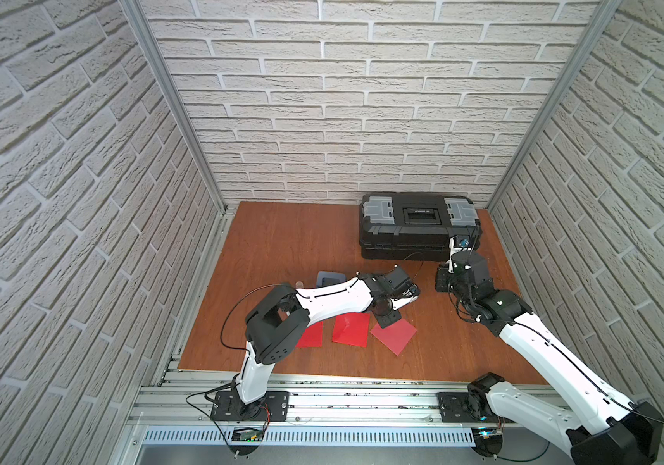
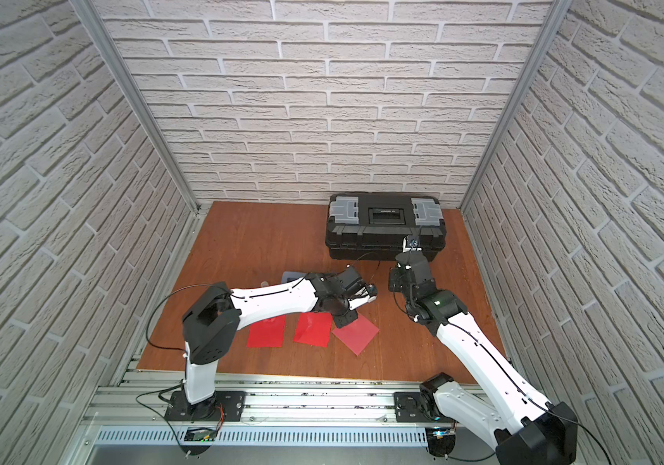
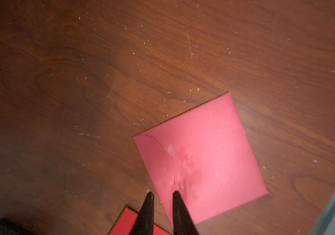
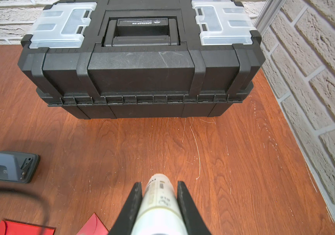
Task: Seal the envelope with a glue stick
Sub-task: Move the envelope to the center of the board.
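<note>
Nearest your right wrist camera, the glue stick (image 4: 159,201) sat pinched between the right jaws, over bare surface (image 4: 223,152) at 6 o'clock from the toolbox (image 4: 140,71) and well apart from the envelope (image 3: 201,158). Your left jaws stood slightly spread, gripping nothing, their tips just over the envelope's edge near the smeared flap. From that, I'd judge wet glue could catch a tip and drag the paper, or the unpressed flap could spring up. The neighbouring red envelope (image 1: 350,330) at 9 o'clock might stick too.
</note>
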